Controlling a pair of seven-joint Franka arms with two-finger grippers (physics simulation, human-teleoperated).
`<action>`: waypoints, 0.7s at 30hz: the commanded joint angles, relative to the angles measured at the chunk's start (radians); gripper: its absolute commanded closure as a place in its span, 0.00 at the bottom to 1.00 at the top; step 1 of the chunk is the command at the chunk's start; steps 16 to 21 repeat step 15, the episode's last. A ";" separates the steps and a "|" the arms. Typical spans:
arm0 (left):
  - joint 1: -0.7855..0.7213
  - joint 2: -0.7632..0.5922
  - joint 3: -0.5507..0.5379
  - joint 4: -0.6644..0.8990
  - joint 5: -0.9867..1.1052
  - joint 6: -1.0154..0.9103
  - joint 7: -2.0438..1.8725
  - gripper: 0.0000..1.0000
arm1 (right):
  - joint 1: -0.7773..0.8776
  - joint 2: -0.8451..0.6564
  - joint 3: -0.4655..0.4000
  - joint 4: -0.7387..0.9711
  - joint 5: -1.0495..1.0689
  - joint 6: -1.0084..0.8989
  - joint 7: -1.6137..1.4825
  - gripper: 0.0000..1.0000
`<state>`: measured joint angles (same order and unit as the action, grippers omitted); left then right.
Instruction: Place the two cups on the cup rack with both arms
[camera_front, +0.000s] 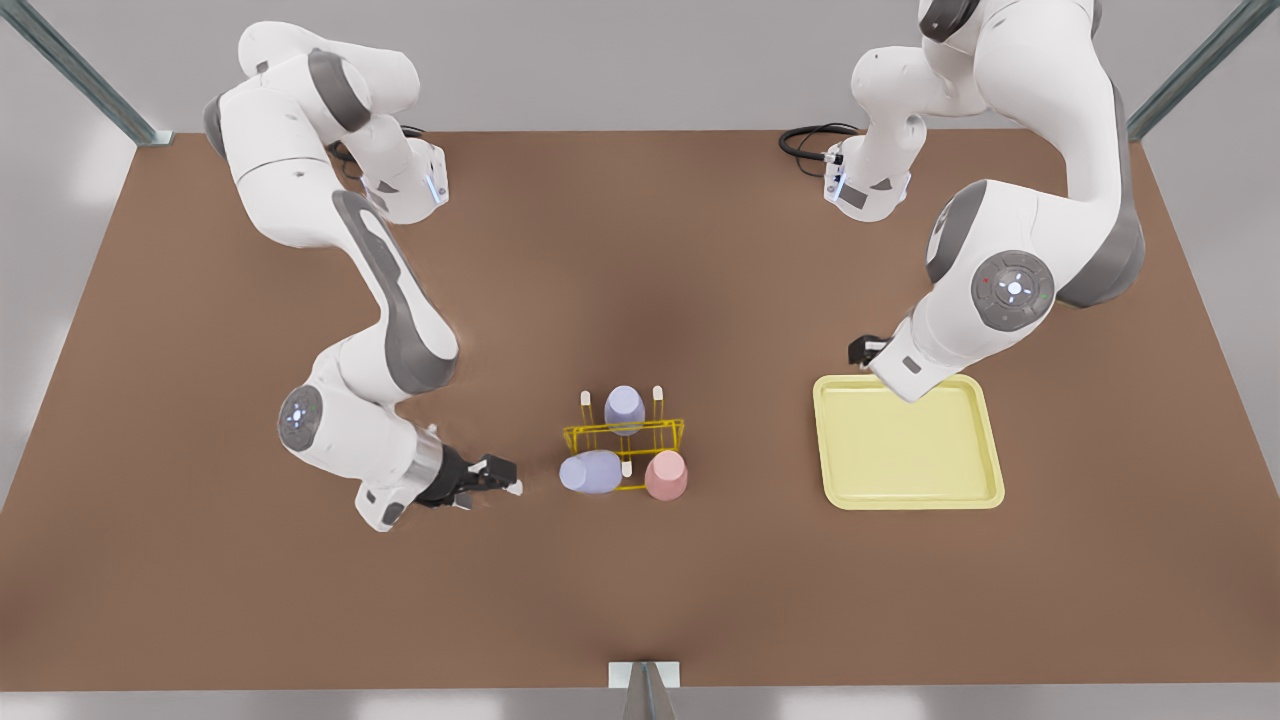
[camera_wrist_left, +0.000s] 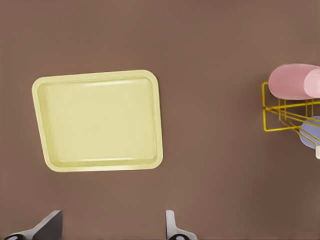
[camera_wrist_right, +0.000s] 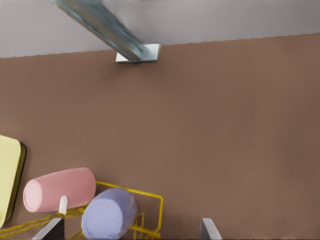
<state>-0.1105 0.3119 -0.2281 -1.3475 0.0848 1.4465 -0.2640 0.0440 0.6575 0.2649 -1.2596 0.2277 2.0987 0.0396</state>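
Cup rack (camera_front: 623, 437) holding pink cup (camera_front: 666, 474), two lavender cups (camera_front: 624, 408), tray (camera_front: 906, 495) bare

I noted a salmon-pink cup (camera_front: 666, 475), two lavender cups (camera_front: 591, 472) on a bright-yellow rack (camera_front: 622, 436), pale-yellow tray (camera_front: 906, 498), plain brown table (camera_front: 640, 280), white-grey arms (camera_front: 380, 300).

Light was soft and even, coming from overhead. The brown desk (camera_front: 700, 250) looked slightly darker in a faint patch near its middle. Shadows were weak and diffuse, with no hard edges. No glare appeared, only mild sheen on the pale-yellow tray (camera_front: 905, 497). Renders looked slightly soft overall.
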 joint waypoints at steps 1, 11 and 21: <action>0.000 -0.002 0.000 0.001 -0.002 -0.006 0.128 0.00 | -0.105 -0.027 -0.018 0.013 -0.221 -0.312 0.039 0.00; 0.002 -0.001 0.001 0.001 -0.036 -0.035 0.128 0.00 | -0.291 -0.429 -0.035 0.011 -0.320 -0.772 -0.173 0.00; 0.006 -0.004 0.001 0.001 -0.034 -0.051 0.128 0.00 | -0.289 -0.435 -0.036 0.016 -0.309 -0.789 -0.168 0.00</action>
